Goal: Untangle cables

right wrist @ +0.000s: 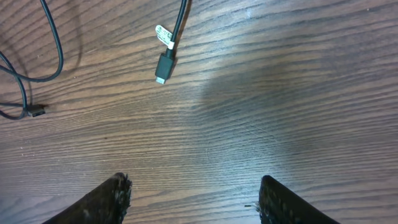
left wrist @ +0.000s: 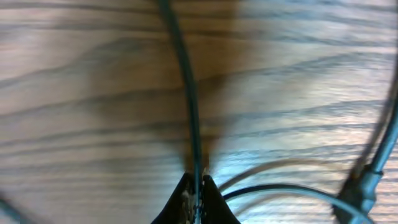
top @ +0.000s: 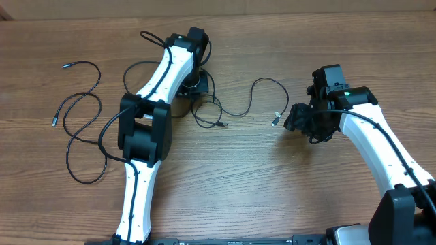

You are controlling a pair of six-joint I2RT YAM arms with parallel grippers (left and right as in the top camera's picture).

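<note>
Two thin black flexible cables (top: 263, 79), with four plug ends showing, lie on the brown wooden table (top: 225, 184). The first cable (top: 99, 76) lies in loose loops at nine o'clock. The second cable runs from centre toward three o'clock. The left gripper (left wrist: 196, 194) is clamped tight on the second cable. The right gripper (right wrist: 193, 193) stands well apart and empty, with a silver-tipped, white-tagged plug (right wrist: 165, 64) on the wood at its eleven o'clock.

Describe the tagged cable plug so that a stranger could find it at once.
Start at the right gripper, open above the wooden table. Just ahead of it lies a black plug at the end of a thin cable. It is the only plug in view with a small white tag on its cord.
</note>
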